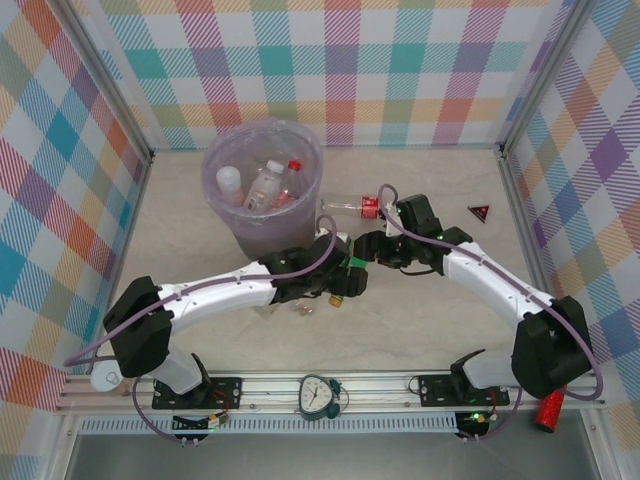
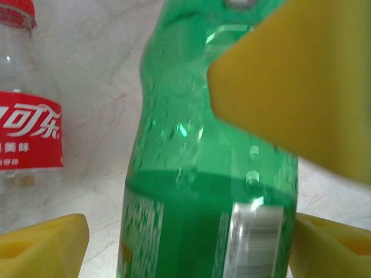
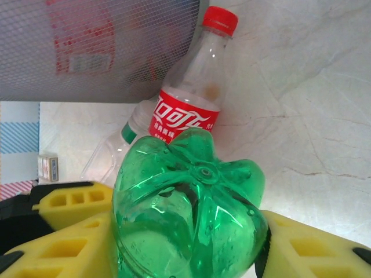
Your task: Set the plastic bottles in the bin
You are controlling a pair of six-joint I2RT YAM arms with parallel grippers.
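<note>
Beside the bin [image 1: 270, 235], mid-surface [image 1: 420, 320] | right end effector [image 3: 188, 243] clenched on green bottle [image 3: 185, 191] | left end effector [image 2: 191, 249] released, fingers straddling same bottle | red-labelled bottle [image 3: 188, 116] near | several bottles [image 1: 262, 185] inside bin

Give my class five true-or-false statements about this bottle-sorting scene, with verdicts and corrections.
1. The right tool grips the green bottle. True.
2. The bin holds no bottles. False: bottles lie inside, among them a red-capped bottle.
3. A red-labelled bottle lies on the table beside the bin. True.
4. The left tool is far from the green bottle. False: its fingers sit either side of it.
5. The clock sits inside the bin. False: it stands at the near edge, outside the bin.
</note>
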